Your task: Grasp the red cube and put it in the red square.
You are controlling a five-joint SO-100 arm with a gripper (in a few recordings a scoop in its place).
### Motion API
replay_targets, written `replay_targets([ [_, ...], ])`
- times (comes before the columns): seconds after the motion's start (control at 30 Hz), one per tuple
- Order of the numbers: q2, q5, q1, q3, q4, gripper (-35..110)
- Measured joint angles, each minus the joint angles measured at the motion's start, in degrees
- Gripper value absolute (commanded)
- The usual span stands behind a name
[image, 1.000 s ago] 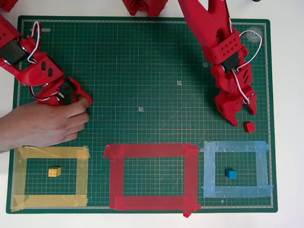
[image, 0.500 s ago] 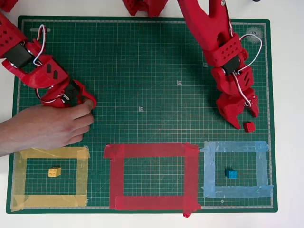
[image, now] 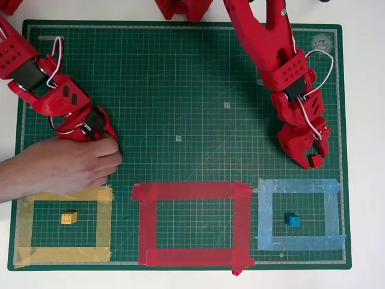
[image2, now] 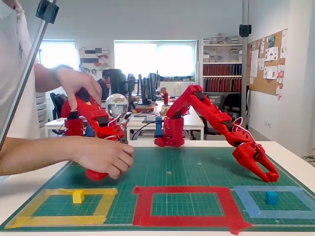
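Observation:
The red cube (image: 316, 161) lies on the green mat just above the light-blue frame's top right corner. My gripper (image: 313, 156) hangs over it, open, with one finger to the cube's left and the other at its upper right, so the cube sits between the jaws. In the fixed view the gripper (image2: 267, 174) points down at the mat on the right, and I cannot make out the cube against the red fingers. The red square (image: 192, 191) (image2: 184, 191), a large frame of red tape, lies at the mat's front centre, left of the gripper.
A light-blue tape frame (image: 299, 185) holds a blue cube (image: 293, 220) directly below the gripper. A yellow frame (image: 65, 194) with a yellow cube (image: 69, 217) lies at the front left. A person's hand (image: 66, 165) rests over the mat's left side.
My gripper has moved toward the mat's front edge and slightly right, so its fingers now flank the red cube. The cube has stayed in place.

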Motion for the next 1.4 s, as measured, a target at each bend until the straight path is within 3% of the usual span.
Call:
replay_targets([
  [0.63,1.0,-2.1,1.8,-5.1,0.0,1],
  [0.87,21.6,-2.4,8.8,13.3,-0.5,1],
  [1.07,35.2,-6.1,20.0,38.6,-17.2,1],
  [1.4,33.8,-6.9,34.9,47.4,-35.9,1],
])
